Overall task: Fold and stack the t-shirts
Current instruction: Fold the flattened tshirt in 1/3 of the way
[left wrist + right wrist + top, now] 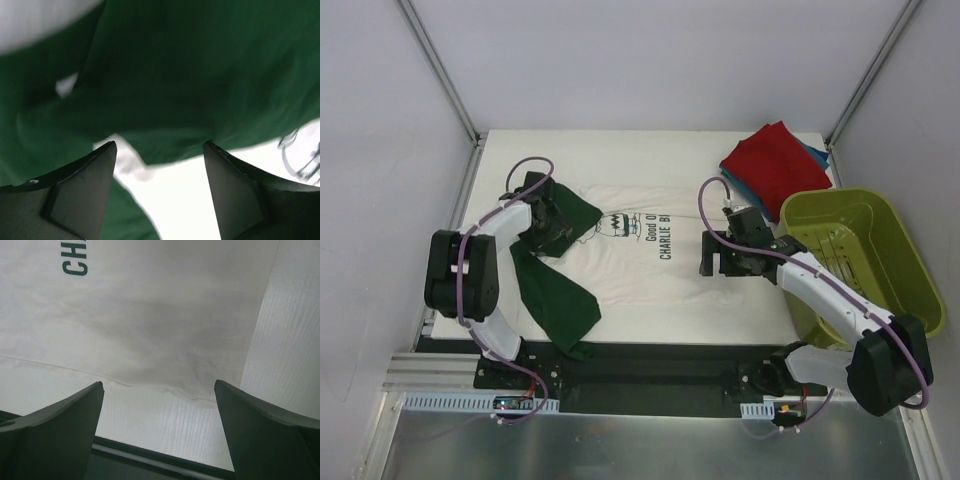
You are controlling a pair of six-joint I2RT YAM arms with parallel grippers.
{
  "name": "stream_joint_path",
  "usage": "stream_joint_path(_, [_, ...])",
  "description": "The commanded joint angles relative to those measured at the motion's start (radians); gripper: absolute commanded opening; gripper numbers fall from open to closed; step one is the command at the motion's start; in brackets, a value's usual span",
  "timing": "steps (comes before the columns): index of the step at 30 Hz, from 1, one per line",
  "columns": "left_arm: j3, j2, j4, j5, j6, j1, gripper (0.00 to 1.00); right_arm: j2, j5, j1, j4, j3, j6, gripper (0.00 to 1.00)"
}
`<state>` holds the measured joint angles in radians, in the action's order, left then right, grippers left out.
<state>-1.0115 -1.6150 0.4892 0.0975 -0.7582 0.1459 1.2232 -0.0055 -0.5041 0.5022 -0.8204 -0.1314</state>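
A cream-white t-shirt (630, 270) with dark green sleeves and black chest lettering lies spread flat across the table. My left gripper (552, 222) hovers low over its far green sleeve (578, 214), jaws apart. In the left wrist view the sleeve (190, 75) fills the frame, and its edge and the white shirt body (190, 200) lie between the fingertips of the left gripper (159, 149). My right gripper (716, 260) stands open over the shirt's hem (150, 315); nothing sits between the right gripper's (159, 385) fingers. Folded red (775, 165) and teal-blue (822, 158) t-shirts are stacked at the back right.
An olive-green plastic basket (840, 197) stands at the right edge, close beside the right arm. The shirt's near green sleeve (556, 300) trails toward the table's front edge. Bare white table (280, 340) shows past the hem, with the dark front rail (150, 460) below.
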Motion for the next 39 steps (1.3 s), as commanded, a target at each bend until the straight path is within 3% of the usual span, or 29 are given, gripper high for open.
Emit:
stream_joint_path(1, [-0.116, -0.138, -0.049, -0.030, 0.037, -0.048, 0.69, -0.050, 0.081, -0.004, 0.004, -0.002, -0.004, 0.97])
stream_joint_path(4, [-0.174, -0.196, -0.049, -0.054, 0.051, -0.049, 0.56, -0.047, 0.114, -0.002, 0.022, -0.006, 0.003, 0.97])
stream_joint_path(6, [-0.203, -0.210, -0.049, -0.082, 0.053, -0.051, 0.39, -0.036, 0.128, -0.002, 0.032, -0.014, 0.003, 0.97])
stream_joint_path(10, [-0.214, -0.189, -0.047, -0.090, 0.056, -0.051, 0.24, -0.030, 0.131, -0.004, 0.039, -0.019, 0.001, 0.97])
stream_joint_path(21, [-0.275, -0.117, 0.026, -0.070, 0.103, -0.072, 0.27, 0.028, 0.153, -0.002, 0.055, -0.059, 0.019, 0.97])
stream_joint_path(26, [-0.404, -0.210, 0.066, -0.085, 0.128, -0.092, 0.17, 0.067, 0.171, -0.004, 0.056, -0.072, 0.024, 0.97])
stream_joint_path(32, [-0.588, -0.376, 0.084, -0.122, 0.158, -0.104, 0.18, 0.094, 0.174, -0.002, 0.058, -0.089, 0.035, 0.97])
stream_joint_path(35, [-0.689, -0.453, 0.088, -0.137, 0.181, -0.104, 0.21, 0.102, 0.174, -0.002, 0.062, -0.097, 0.036, 0.97])
stream_joint_path(39, [-0.815, -0.540, 0.100, -0.108, 0.200, -0.106, 0.39, 0.104, 0.174, -0.004, 0.062, -0.100, 0.032, 0.97])
